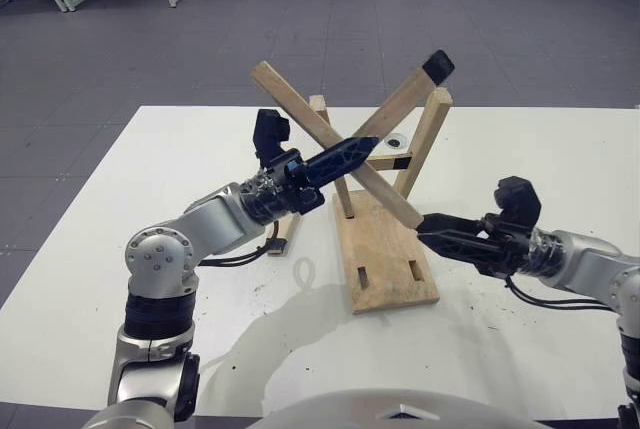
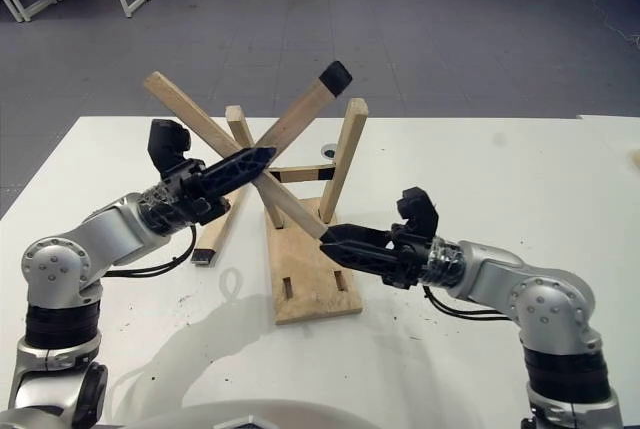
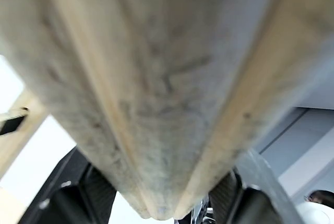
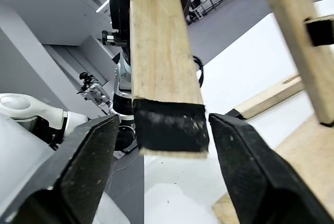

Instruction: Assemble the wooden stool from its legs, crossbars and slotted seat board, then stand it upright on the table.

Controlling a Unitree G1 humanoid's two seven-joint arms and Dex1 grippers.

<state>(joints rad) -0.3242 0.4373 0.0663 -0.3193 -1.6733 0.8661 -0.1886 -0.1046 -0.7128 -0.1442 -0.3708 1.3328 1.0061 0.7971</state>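
Left tool [image 1: 362, 147] clenches a slanted stool leg [image 1: 292, 99] above the seat board [image 1: 388, 264] (flat on the bench [image 1: 100, 199]); right tool [image 1: 426, 230], spread, straddles its black-capped end.

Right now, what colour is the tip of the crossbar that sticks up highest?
Black: a dark cap on the pale wooden crossbar. The left eye view shows it best.

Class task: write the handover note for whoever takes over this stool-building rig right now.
Left gripper: jaws shut on a leg with a crossbar attached, raised over the seat board.
Right gripper: jaws open around the leg's lower black-capped end.
The seat board lies flat on the table; two upright legs with a crossbar stand at its far end; a loose piece lies beside it.
Done: that far pair. Left: fit the held leg with its crossbar, stand stool upright.
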